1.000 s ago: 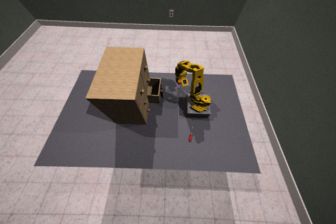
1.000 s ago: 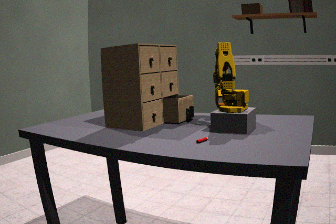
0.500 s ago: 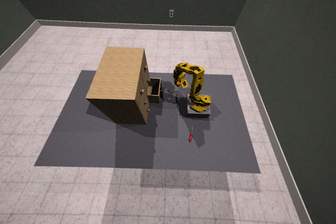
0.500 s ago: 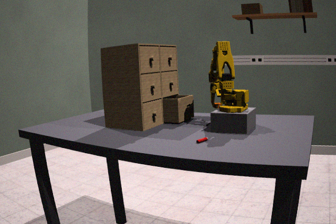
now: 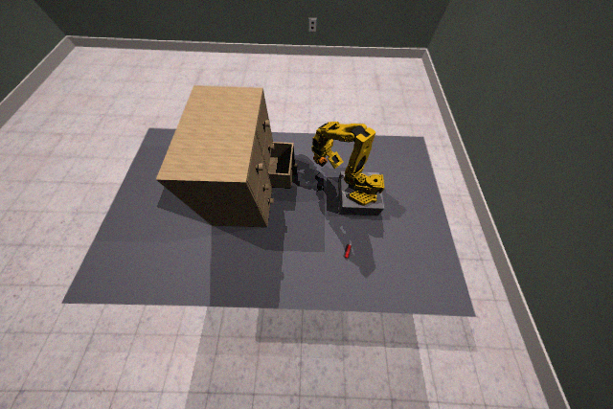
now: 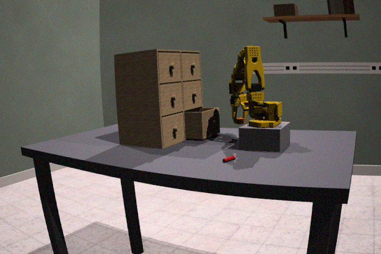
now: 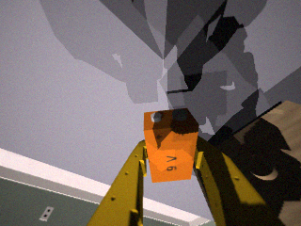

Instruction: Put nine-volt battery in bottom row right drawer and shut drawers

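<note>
My gripper [image 7: 170, 162] is shut on the orange nine-volt battery [image 7: 170, 147], held between the two yellow fingers with its terminals pointing away from me. In the top view the battery [image 5: 322, 160] hangs above the table between the arm's base and the chest [image 5: 222, 151]. The bottom right drawer [image 5: 282, 164] is pulled out and open; it also shows in the exterior view [image 6: 201, 122] and at the right edge of the wrist view [image 7: 277, 141]. The gripper [image 6: 240, 119] is to the right of that drawer and apart from it. The other drawers are shut.
A small red cylinder [image 5: 348, 249] lies on the table in front of the arm's grey base block [image 5: 362, 201]; it shows in the exterior view as well [image 6: 229, 158]. The chest stands left of the arm.
</note>
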Motion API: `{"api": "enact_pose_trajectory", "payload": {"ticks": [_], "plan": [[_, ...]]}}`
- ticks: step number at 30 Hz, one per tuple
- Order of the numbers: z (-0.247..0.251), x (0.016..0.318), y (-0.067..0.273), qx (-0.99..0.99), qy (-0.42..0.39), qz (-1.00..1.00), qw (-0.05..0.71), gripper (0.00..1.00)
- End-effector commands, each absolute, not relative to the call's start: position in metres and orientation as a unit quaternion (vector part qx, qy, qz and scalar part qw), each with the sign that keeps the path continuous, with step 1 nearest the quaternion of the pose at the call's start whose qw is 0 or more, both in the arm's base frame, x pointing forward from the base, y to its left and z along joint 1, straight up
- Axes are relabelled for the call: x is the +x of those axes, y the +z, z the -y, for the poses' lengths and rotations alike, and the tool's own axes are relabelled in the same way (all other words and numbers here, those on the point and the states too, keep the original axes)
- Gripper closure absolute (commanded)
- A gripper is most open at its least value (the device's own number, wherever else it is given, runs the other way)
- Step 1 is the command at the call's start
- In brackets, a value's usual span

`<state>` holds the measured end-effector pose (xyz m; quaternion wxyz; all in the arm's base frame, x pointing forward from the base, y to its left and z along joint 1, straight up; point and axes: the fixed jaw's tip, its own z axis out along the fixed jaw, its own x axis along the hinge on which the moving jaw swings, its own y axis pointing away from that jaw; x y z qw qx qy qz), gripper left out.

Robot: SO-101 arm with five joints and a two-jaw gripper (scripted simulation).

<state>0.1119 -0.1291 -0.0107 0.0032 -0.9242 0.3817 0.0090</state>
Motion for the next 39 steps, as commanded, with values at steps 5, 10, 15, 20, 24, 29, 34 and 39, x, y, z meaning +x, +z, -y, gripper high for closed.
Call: {"api": "enact_pose_trajectory", "payload": {"ticks": [5, 10, 15, 20, 24, 29, 34, 39], "plan": [[0.106, 0.122, -0.009, -0.951, 0.001, -0.309, 0.001, 1.0], [0.102, 0.124, -0.009, -0.955, 0.002, -0.298, 0.001, 1.0], [0.085, 0.133, -0.009, -0.971, 0.002, -0.24, 0.001, 1.0], [0.068, 0.14, -0.009, -0.983, 0.002, -0.182, 0.0, 1.0], [0.064, 0.141, -0.009, -0.985, 0.002, -0.17, 0.0, 1.0], [0.064, 0.141, -0.003, -0.985, -0.014, -0.17, -0.003, 1.0], [0.064, 0.141, 0.006, -0.985, -0.041, -0.17, -0.008, 1.0], [0.064, 0.141, 0.012, -0.984, -0.062, -0.169, -0.013, 1.0]]}}
